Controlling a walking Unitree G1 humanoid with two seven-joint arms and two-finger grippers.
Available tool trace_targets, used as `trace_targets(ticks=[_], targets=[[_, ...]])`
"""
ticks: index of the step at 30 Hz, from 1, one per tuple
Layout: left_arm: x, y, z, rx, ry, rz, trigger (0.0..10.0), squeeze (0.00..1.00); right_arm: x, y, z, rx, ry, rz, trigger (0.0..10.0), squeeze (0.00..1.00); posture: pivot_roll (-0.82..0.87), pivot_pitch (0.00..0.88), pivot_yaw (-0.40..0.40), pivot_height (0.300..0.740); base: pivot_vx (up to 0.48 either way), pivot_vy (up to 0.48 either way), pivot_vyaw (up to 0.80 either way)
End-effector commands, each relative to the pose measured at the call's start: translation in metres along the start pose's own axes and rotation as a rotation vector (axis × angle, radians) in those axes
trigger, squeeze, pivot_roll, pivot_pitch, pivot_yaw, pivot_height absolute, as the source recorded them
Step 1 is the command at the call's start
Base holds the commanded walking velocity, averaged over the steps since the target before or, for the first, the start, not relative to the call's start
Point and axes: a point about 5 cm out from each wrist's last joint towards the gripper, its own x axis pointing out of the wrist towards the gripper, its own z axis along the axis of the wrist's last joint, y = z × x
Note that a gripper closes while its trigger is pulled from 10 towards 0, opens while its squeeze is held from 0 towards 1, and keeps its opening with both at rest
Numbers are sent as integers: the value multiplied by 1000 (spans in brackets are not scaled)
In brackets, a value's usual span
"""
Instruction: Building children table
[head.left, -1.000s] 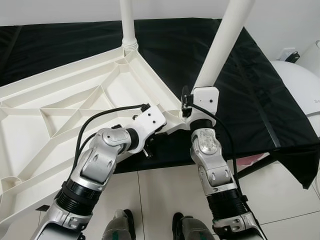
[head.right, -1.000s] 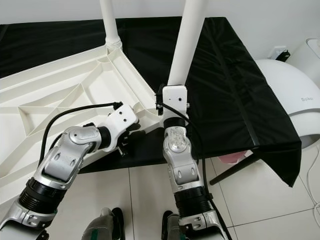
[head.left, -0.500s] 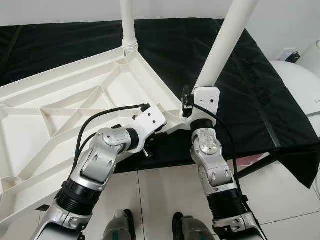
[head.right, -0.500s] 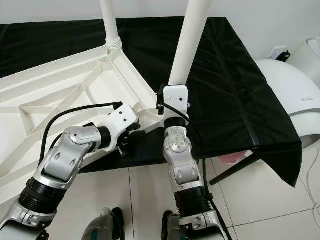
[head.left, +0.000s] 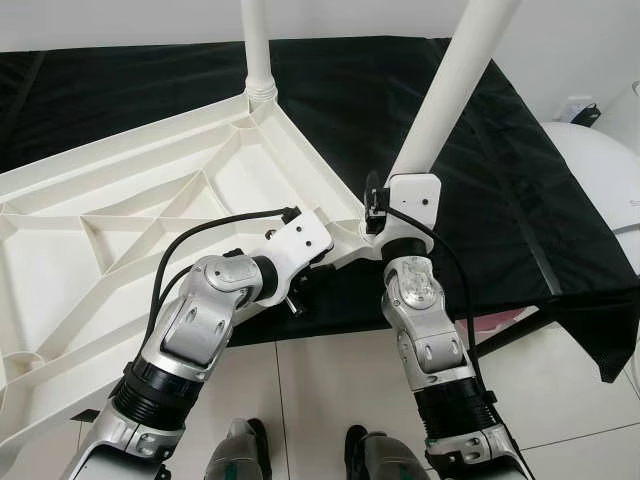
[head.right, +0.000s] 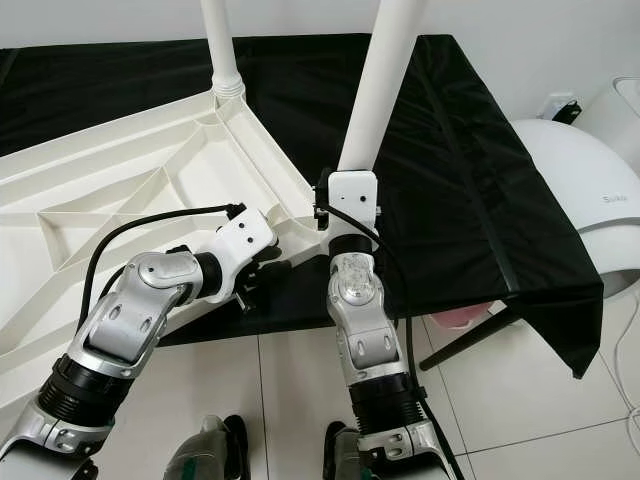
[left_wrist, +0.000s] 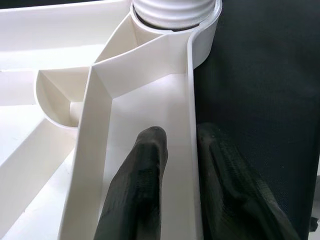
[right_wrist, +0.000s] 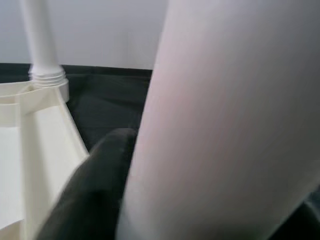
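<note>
Both bent: left pincer (left_wrist: 172, 185) astride tabletop (head.left: 120, 230) rim, right pincer (right_wrist: 150, 200) clasping leg (head.left: 450, 90).

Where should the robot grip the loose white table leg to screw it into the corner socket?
Low on the round white leg, just above the socket, where the right gripper already clamps it from the robot's side. The left gripper stands open astride the tabletop rim.

From our head, both eye views look steeply down over the inverted tabletop (head.left: 150, 210) and black cloth (head.right: 460, 170). Our left wrist view sits close to the tabletop rim; our right wrist view presses near a table leg (right_wrist: 230, 120).
</note>
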Motion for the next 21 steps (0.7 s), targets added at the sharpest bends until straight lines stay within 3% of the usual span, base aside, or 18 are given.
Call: trace_targets(ticks=[1, 2, 6, 7, 17, 18, 19, 20, 21], targets=[[-1, 6, -1, 6, 4, 72, 10000, 0, -1, -8, -3, -6, 10, -40, 10000, 1000, -102, 189, -26, 740, 0, 0, 0], [-1, 6, 0, 6, 3, 73, 10000, 0, -1, -8, -3, -10, 12, -36, 10000, 75, -102, 189, -26, 740, 0, 0, 0], [-1, 6, 0, 6, 3, 73, 10000, 0, -1, -7, -3, -10, 13, -35, 10000, 75, -102, 189, -26, 740, 0, 0, 0], [-1, 7, 0, 6, 3, 73, 10000, 0, -1, -7, -3, -11, 12, -31, 10000, 0, -102, 189, -26, 740, 0, 0, 0], [0, 6, 1, 3, -3, 76, 10000, 0, -1, -4, -2, -10, 4, -9, 10000, 0, -102, 179, -34, 740, 0, 0, 0], [0, 6, 1, 3, -4, 76, 10000, 0, -1, -3, -2, -10, 0, -4, 8510, 0, -102, 179, -34, 740, 0, 0, 0], [0, 6, 1, 3, -4, 76, 10000, 0, -1, -3, -2, -10, 0, -4, 8510, 0, -102, 179, -34, 740, 0, 0, 0], [0, 6, 1, 3, -5, 77, 10000, 0, -1, -2, -1, -7, -4, 4, 0, 0, -101, 177, -35, 740, 0, 0, 0], [0, 6, 1, 3, -6, 78, 10000, 0, 0, -1, 0, -4, -7, 10, 0, 0, -101, 176, -35, 740, 0, 0, 0]])
